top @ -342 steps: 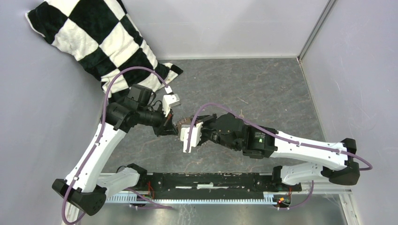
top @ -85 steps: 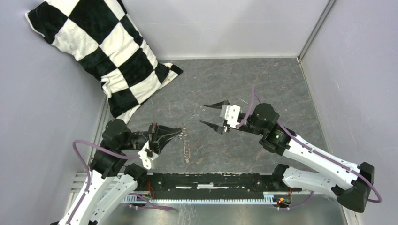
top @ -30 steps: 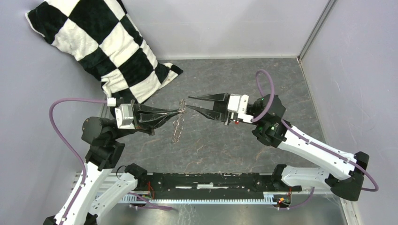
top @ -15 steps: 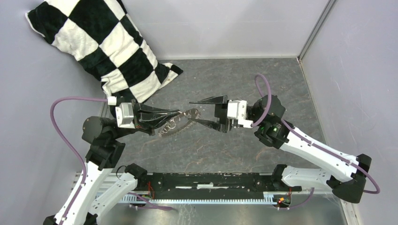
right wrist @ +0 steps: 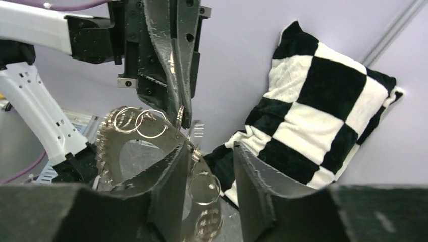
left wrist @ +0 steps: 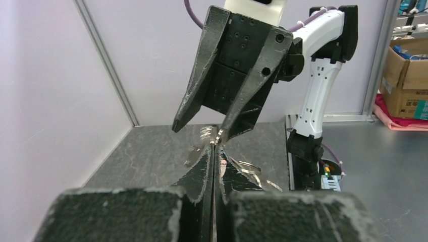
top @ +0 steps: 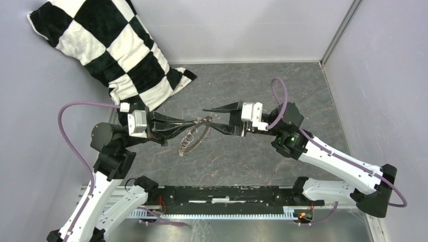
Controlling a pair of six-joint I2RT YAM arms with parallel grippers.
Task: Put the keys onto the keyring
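1. The left gripper [top: 191, 122] reaches in from the left of the overhead view, just left of centre. Its fingers are pressed together, with no gap between them in the left wrist view.
2. That gripper pinches the keyring [top: 193, 137] by its upper edge. From the pinch the toothed ring slants down and to the left in the overhead frame, above the dark marbled table [top: 262, 85]. I cannot tell whether its low end touches the table.
3. The right gripper [top: 207, 117] comes in from the right of the frame and meets the left one tip to tip at the centre. Its jaws stand clearly apart and are not closed on anything.
4. In the right wrist view the keyring's edge runs along the inside of the finger on the left of that frame. A few small plain rings [right wrist: 151, 123] show on the keyring, some in the gap between the two fingers. Whether the finger touches the metal cannot be made out.
5. A black-and-white chequered pillow [top: 111, 50] leans in the upper left corner of the overhead view, its lower end partly hidden by the left gripper.
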